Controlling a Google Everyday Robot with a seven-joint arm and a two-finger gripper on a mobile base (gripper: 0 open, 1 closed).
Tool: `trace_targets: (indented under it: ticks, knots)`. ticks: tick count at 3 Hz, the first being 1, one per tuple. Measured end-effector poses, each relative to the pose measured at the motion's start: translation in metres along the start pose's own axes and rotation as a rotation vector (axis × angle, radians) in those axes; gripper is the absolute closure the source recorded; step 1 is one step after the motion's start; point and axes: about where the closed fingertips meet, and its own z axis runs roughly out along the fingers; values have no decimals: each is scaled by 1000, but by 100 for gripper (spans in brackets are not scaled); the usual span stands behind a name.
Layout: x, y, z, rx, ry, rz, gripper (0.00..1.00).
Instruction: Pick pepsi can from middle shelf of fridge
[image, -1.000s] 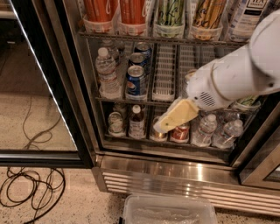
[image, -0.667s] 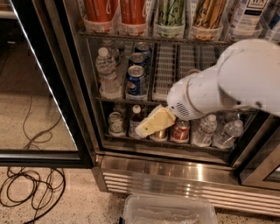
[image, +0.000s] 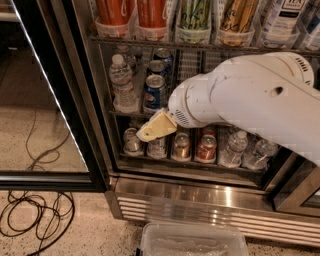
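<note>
The pepsi can (image: 154, 93), blue with a silver top, stands at the front of a lane on the middle shelf (image: 123, 113) of the fridge (image: 200, 199). More blue cans (image: 159, 66) stand behind it. My gripper (image: 156, 127), pale yellow on the end of my white arm (image: 250, 95), sits just below the pepsi can, in front of the shelf edge, pointing down and left. It holds nothing that I can see. The arm hides the right half of the middle shelf.
A water bottle (image: 122, 80) stands left of the pepsi can. The lower shelf holds cans (image: 181, 146) and water bottles (image: 233, 148). Tall orange cans (image: 115, 12) and green cans (image: 192, 15) stand above. The open glass door (image: 55, 100) is at left. Cables (image: 35, 215) and a plastic bin (image: 192, 240) lie on the floor.
My arm has swung left across the fridge front. The gripper has moved left and slightly up, from in front of the lower shelf's cans to just below the pepsi can.
</note>
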Motion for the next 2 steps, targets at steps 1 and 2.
trace_targets:
  ticks: [1, 2]
  knots:
    - [0, 0, 0, 0, 1, 0, 0]
    - [-4, 10, 12, 15, -17, 18, 0]
